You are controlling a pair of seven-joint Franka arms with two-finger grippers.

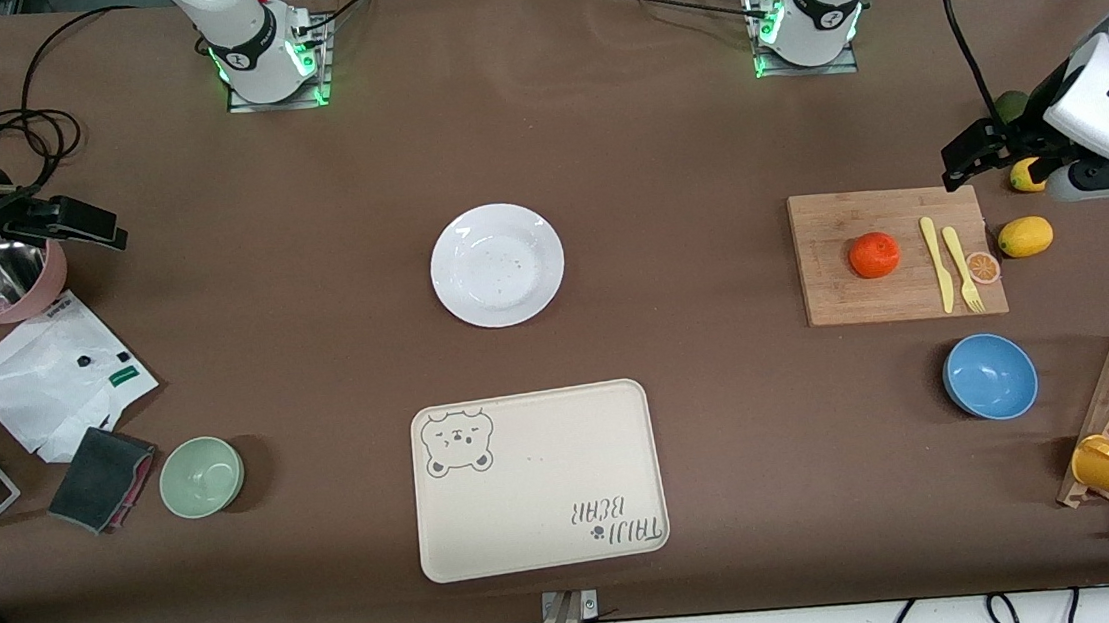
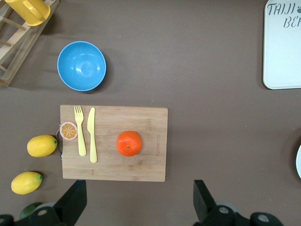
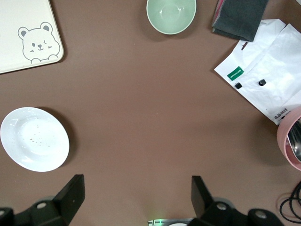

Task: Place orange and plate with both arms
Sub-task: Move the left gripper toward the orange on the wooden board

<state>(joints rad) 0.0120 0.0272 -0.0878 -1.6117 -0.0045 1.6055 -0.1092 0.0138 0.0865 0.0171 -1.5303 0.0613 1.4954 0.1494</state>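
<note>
Plate sits bare at center of the front frame, just above the bear tray; orange rests on the cutting board at right, beside the yellow knife and fork. Left gripper, fingers apart, hangs at the right edge above the board's upper corner. Right gripper, fingers apart, hangs at the left edge by the pink bowl.

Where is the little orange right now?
The orange sits on the wooden cutting board toward the left arm's end of the table, beside the yellow knife and fork. No gripper touches it.
</note>
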